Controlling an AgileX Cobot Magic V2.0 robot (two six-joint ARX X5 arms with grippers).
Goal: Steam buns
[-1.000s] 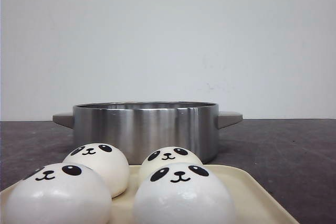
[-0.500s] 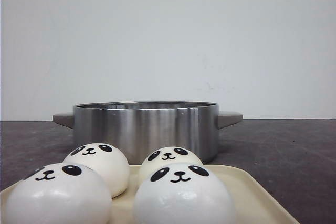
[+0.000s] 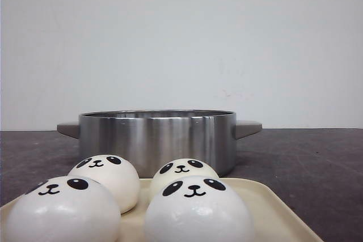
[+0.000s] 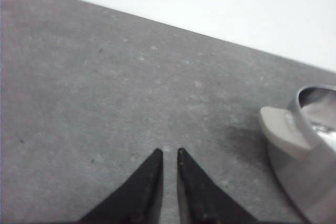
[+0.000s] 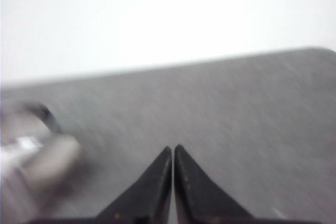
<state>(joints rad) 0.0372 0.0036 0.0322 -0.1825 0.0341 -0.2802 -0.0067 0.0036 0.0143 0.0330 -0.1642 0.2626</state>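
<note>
Nothing has shifted in the front view since the earlier frames: the 4 buns (image 3: 195, 208) sit exactly as before on the cream tray (image 3: 272, 213), with the steel pot (image 3: 157, 140) standing just behind them on the dark table (image 3: 317, 162).

Each bun is a smooth, glossy white dome with a black panda face: 2 oval eyes, a small nose and a curved smile. They are set 2 in front, 2 behind, close together, all facing the camera.

Neither claw appears in the front view, so the buns' place relative to them cannot be told. From the wrists, the left gripper (image 4: 169, 153) hangs over bare table, its tips nearly together with a thin gap, holding nothing; the pot's grey handle (image 4: 281, 132) lies off to one side. Tips of the right gripper (image 5: 172, 149) are pressed together and empty, the view blurred, with the pot smeared at the edge.
</note>
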